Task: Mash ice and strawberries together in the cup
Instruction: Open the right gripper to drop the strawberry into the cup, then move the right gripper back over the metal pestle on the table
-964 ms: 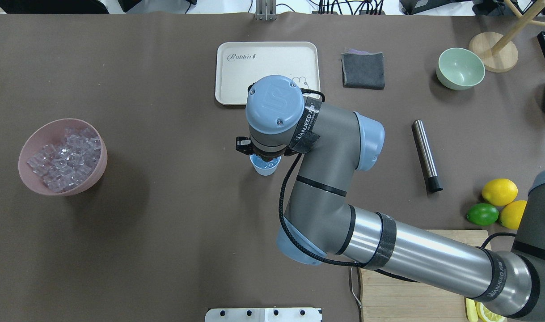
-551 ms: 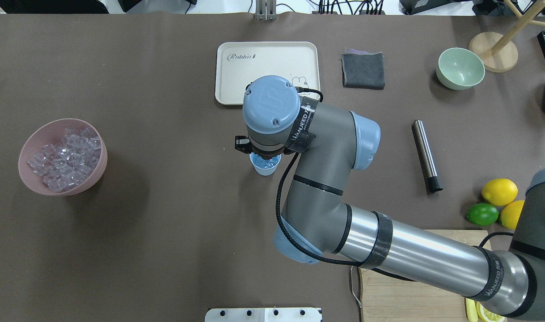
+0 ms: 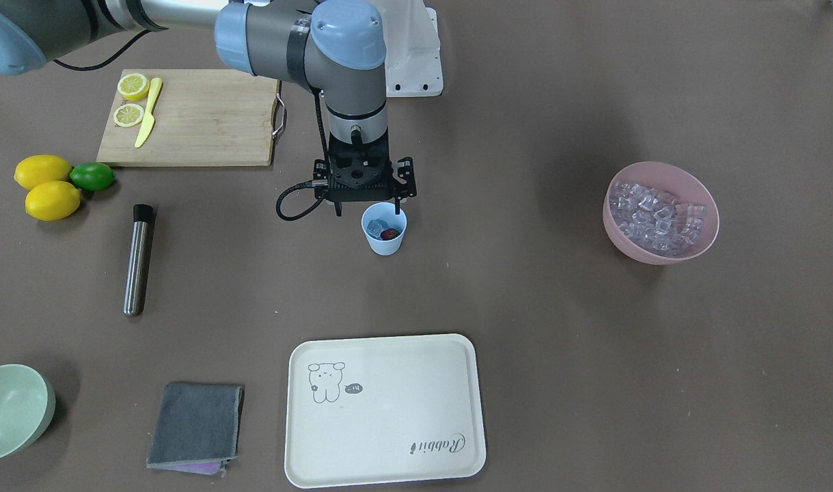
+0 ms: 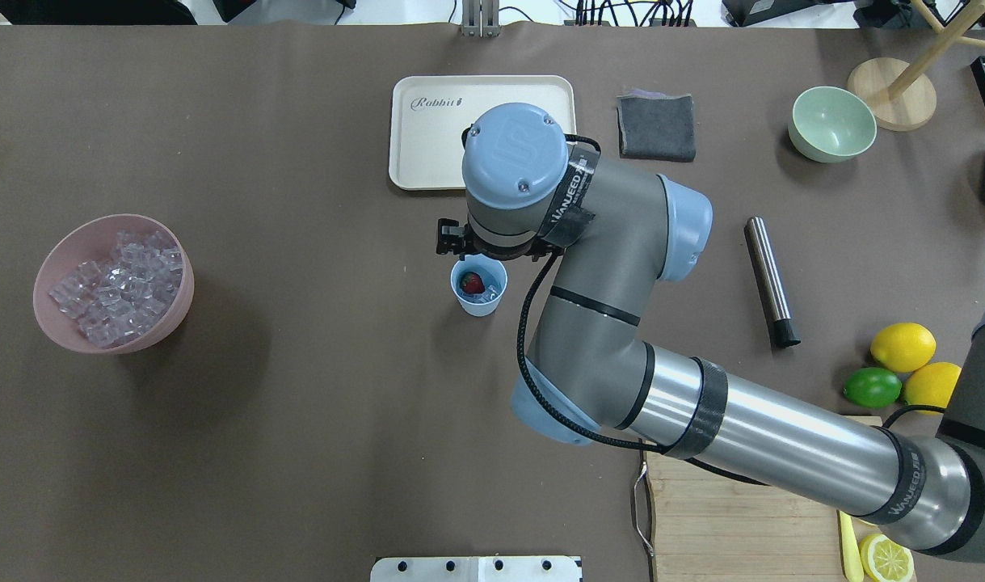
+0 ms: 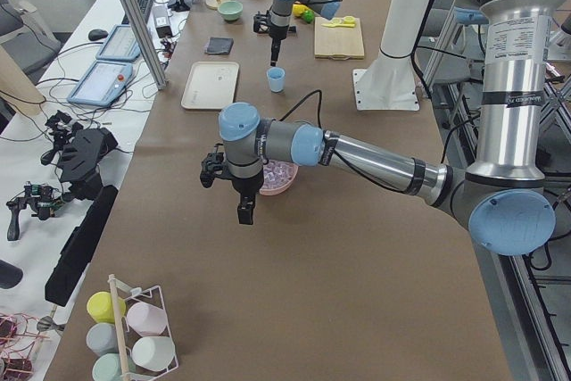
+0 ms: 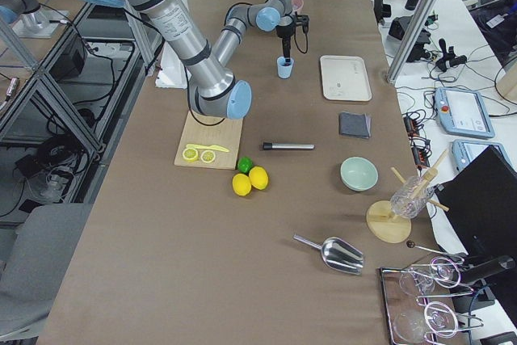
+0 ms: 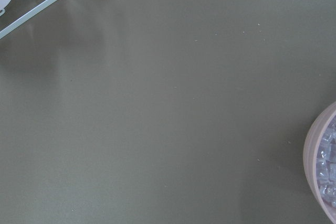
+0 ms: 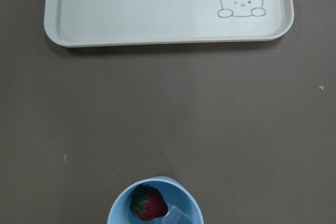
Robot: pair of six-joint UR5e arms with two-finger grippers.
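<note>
Over the middle of the bench (image 4: 298, 404), the right arm's wrist has shifted toward the tray (image 4: 427, 137) since a second ago. That uncovers the cup (image 4: 479, 305), whose strawberry (image 4: 471, 283) now shows beside the ice (image 4: 487, 294). The right pincer (image 3: 367, 208) hangs spread wide and empty just above the cup. The cup stands beneath it, apparently nearer one finger, though contact is hard to judge. The left pincer (image 5: 245, 212) hovers near the pink bowl (image 4: 48, 267); whether it is parted I cannot tell.
</note>
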